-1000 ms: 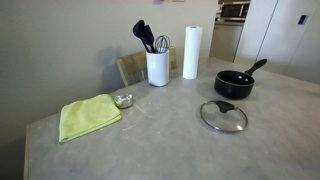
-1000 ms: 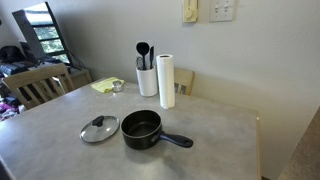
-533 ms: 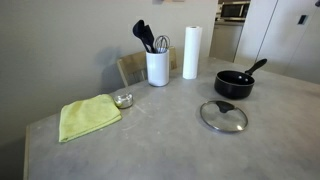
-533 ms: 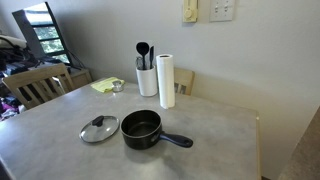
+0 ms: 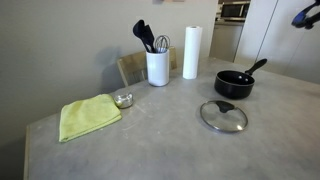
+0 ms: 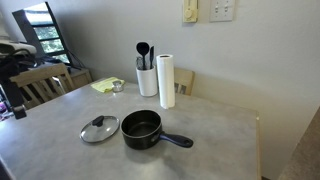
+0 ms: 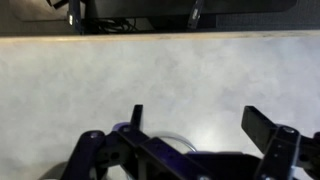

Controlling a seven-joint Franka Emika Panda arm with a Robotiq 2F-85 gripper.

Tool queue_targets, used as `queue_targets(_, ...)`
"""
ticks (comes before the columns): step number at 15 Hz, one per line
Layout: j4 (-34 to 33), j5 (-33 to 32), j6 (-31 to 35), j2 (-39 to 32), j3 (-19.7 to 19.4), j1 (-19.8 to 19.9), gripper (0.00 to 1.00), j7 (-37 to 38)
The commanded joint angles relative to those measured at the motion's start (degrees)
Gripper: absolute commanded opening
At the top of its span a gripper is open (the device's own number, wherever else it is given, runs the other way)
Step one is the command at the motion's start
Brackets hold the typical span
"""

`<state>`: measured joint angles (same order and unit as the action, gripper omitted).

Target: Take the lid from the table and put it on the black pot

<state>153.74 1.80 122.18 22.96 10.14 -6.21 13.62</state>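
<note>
lid point(image 5: 223, 115) is lying flat on the grey surface point(image 5: 150, 150), right beside the black pot point(image 5: 235, 84), which sits uncovered with its handle sticking out. further back there's a white utensil holder point(image 5: 157, 68) and a paper towel roll point(image 5: 191, 52), plus a yellow cloth point(image 5: 88, 116) well off to the side. in the wrist view the fingers point(image 7: 262, 124) are spread wide, holding nothing.

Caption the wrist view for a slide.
Open black Robotiq gripper hovering over the smooth, mottled grey stone-look tabletop.
</note>
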Motion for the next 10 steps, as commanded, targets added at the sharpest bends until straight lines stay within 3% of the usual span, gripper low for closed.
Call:
queue_targets(1, -2.78, 1.89, 10.92, -10.42, -4.23, -0.80, 1.00, -13.05)
queue_targets(3, -5.41, 1.11, 15.28, -15.68, -6.12, -0.48, 1.00, -20.86)
queue_targets(5, -10.31, 0.51, 15.10, -21.65, -7.62, 0.29, 1.00, -27.30)
queue_targets(6, -12.31, -0.07, 14.69, -23.03, -7.74, 0.84, 1.00, -27.06)
queue_targets(7, -7.06, 0.34, 14.85, -17.36, -6.87, 0.35, 1.00, -24.18)
queue_targets(10, -11.58, 0.22, 14.83, -22.37, -7.27, 1.07, 1.00, -25.86)
